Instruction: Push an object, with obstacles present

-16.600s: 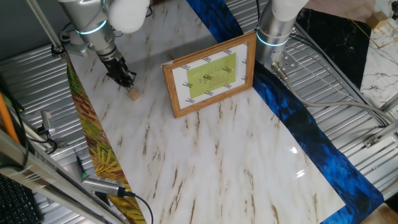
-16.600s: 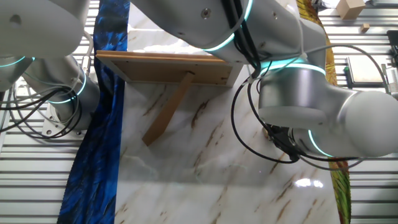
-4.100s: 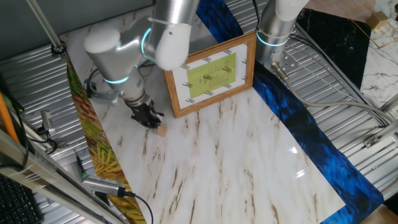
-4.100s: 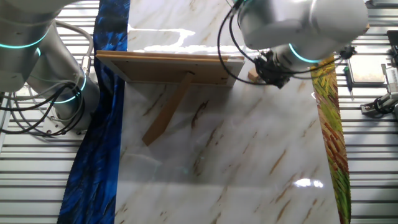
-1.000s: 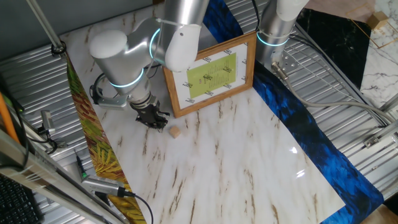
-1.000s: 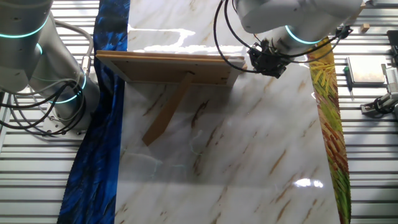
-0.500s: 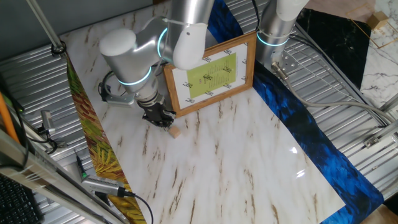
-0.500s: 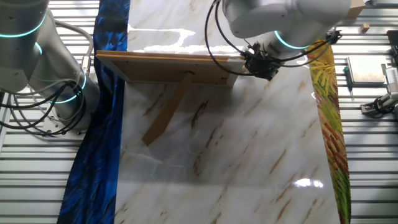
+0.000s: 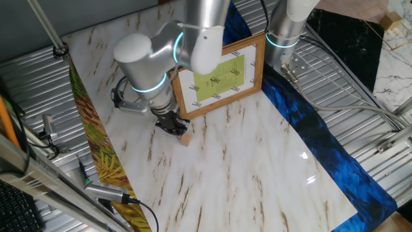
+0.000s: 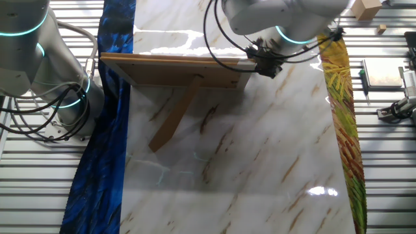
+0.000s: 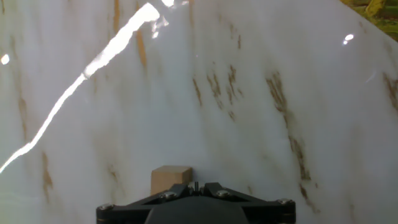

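Pushing is in hand: the closed, empty hand point(image 9: 175, 125) touches the tiny light-tan wooden block point(image 9: 185, 138); next, steer it past the brown wooden picture frame point(image 9: 217, 77).

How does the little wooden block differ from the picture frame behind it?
The block is tiny and lies flat on the table; the picture frame is far larger and stands tilted on a prop. The block is plain; the frame holds a yellow-green sheet. The hand is at the block, not the frame. Both look wooden.

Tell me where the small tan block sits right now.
In one fixed view the block lies on the marble table, right at the shut gripper, just below the picture frame's lower-left corner.
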Tool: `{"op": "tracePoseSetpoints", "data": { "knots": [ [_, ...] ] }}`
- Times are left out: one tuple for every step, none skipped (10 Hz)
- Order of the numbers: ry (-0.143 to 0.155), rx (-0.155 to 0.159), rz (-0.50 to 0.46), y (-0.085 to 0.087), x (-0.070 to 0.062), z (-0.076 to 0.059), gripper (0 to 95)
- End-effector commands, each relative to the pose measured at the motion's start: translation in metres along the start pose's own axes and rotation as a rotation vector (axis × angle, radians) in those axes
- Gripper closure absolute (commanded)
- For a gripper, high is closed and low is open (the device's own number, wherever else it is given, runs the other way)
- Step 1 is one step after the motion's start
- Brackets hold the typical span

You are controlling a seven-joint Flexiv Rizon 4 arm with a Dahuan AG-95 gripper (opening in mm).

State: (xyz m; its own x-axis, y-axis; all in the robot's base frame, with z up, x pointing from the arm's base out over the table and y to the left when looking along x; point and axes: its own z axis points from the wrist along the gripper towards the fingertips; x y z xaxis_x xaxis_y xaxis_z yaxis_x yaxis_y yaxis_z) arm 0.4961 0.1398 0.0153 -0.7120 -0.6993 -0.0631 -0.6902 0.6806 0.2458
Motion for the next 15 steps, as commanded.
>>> {"op": "tracePoseSetpoints", "data": {
  "knots": [
    [-0.005,-0.004,0.016,0.008,-0.001,0.005,95.0],
    [-0.01,-0.008,0.03,0.014,-0.002,0.006,95.0],
    [-0.014,-0.013,0.05,0.023,-0.003,0.007,95.0],
    [-0.016,-0.014,0.064,0.03,-0.005,0.009,95.0],
    [-0.019,-0.016,0.079,0.037,-0.007,0.01,95.0],
    [-0.02,-0.015,0.094,0.045,-0.01,0.012,95.0],
    [-0.021,-0.015,0.109,0.052,-0.015,0.013,95.0],
    [-0.017,-0.011,0.121,0.058,-0.02,0.014,95.0],
    [-0.015,-0.008,0.119,0.059,-0.021,0.014,95.0],
    [-0.015,-0.01,0.098,0.059,-0.021,0.014,95.0],
    [-0.015,-0.01,0.09,0.059,-0.021,0.014,95.0],
    [-0.015,-0.009,0.089,0.059,-0.021,0.014,95.0],
    [-0.016,-0.009,0.089,0.059,-0.02,0.014,95.0],
    [-0.017,-0.009,0.087,0.059,-0.02,0.013,95.0],
    [-0.016,-0.009,0.085,0.058,-0.02,0.013,95.0]
  ]
}}
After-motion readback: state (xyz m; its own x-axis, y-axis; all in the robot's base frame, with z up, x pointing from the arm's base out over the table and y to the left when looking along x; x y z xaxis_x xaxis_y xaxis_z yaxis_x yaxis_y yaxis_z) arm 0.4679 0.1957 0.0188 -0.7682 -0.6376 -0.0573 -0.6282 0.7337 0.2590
